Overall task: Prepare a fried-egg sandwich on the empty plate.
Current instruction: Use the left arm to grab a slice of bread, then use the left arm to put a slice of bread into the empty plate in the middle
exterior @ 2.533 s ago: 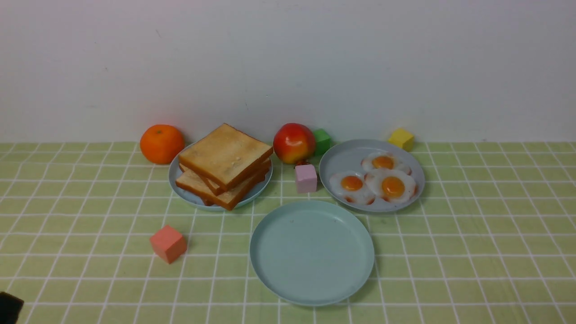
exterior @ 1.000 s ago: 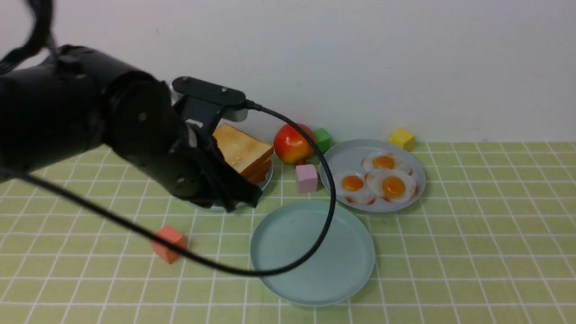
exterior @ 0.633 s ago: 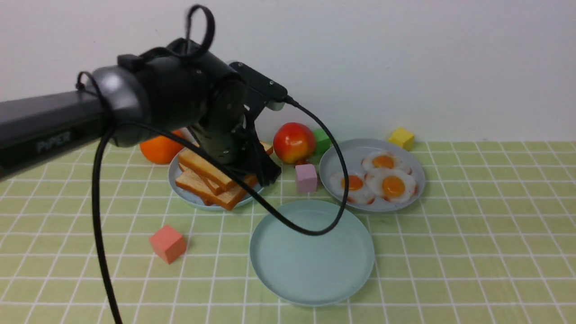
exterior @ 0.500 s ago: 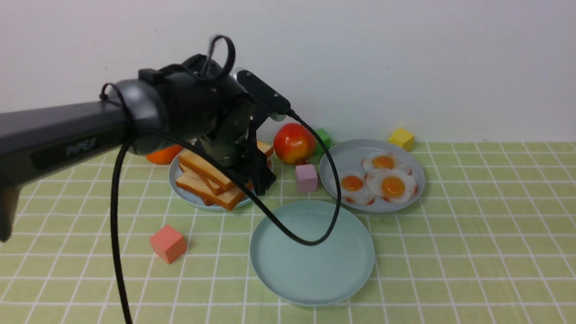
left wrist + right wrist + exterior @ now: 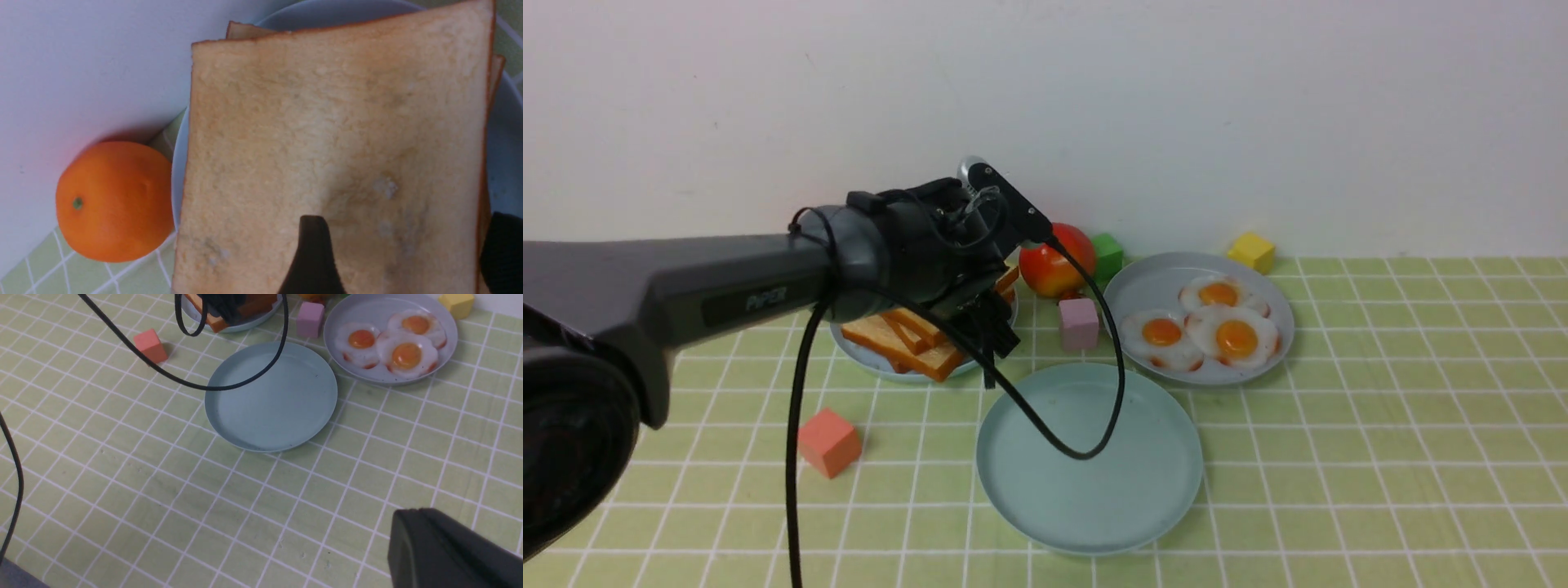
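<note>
Since half a second ago the left arm (image 5: 727,286) has dropped lower and reached further across the toast stack (image 5: 915,343), hiding much of it in the front view. Its left gripper (image 5: 404,228) stands wide open just over the top slice (image 5: 327,122). One finger (image 5: 312,253) lies above the slice's face and the other (image 5: 504,253) is at its crust edge. Whether either touches the bread I cannot tell, and nothing is gripped. The stack rests on a grey plate (image 5: 504,134), with an orange (image 5: 114,200) just beside that plate, against the wall.

The teal plate (image 5: 1086,498) sits bare on the table (image 5: 1380,457), nearer the robot than the other two plates and roughly between them. A black cable (image 5: 1082,454) from the left wrist loops above its far half.

Three eggs (image 5: 1236,336) lie touching one another on a second grey plate (image 5: 1143,286), to the right of the stack. A pink cube (image 5: 1079,324) stands between the two grey plates. Behind it is an apple (image 5: 1058,265) with a green cube (image 5: 1107,249) just beside it. A yellow cube (image 5: 1251,251) is near the wall beyond the egg plate, and a red cube (image 5: 828,442) sits well left of the teal plate.

The right gripper (image 5: 433,547) is closed, hanging above the near table, well apart from the teal plate.
</note>
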Motion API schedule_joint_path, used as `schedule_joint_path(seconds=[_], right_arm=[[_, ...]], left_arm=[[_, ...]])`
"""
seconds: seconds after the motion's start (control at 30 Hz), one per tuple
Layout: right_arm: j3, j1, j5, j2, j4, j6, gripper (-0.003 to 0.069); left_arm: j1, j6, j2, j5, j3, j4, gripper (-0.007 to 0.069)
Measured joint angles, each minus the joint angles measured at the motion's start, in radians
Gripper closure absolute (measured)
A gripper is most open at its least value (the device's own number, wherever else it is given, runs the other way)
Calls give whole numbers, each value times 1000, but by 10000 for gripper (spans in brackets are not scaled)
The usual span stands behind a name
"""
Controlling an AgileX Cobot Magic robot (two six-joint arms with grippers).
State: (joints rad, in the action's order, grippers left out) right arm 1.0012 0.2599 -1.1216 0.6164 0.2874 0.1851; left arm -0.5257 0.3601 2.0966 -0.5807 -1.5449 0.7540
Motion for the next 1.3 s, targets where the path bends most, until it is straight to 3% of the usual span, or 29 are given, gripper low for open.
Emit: schedule_joint_path(seconds=[0.13,0.27,0.3,0.43,1.1,1.3], right_arm=[[0,0,-1,0,1,0,657],[0,0,-5,0,6,0,655],[0,0,-5,0,5,0,655],[0,0,-6,0,5,0,652],[0,0,-31,0,12,0,638],[0,0,-42,-20,10,0,634]], left_arm=[[0,3,11,1,0,-19,123],[1,4,11,-7,-2,-26,228],[1,4,11,-7,-2,-31,302],[1,3,11,-10,-2,-27,429],[-10,3,-145,-96,-2,-95,440],[-141,-69,-249,-219,39,-248,456]])
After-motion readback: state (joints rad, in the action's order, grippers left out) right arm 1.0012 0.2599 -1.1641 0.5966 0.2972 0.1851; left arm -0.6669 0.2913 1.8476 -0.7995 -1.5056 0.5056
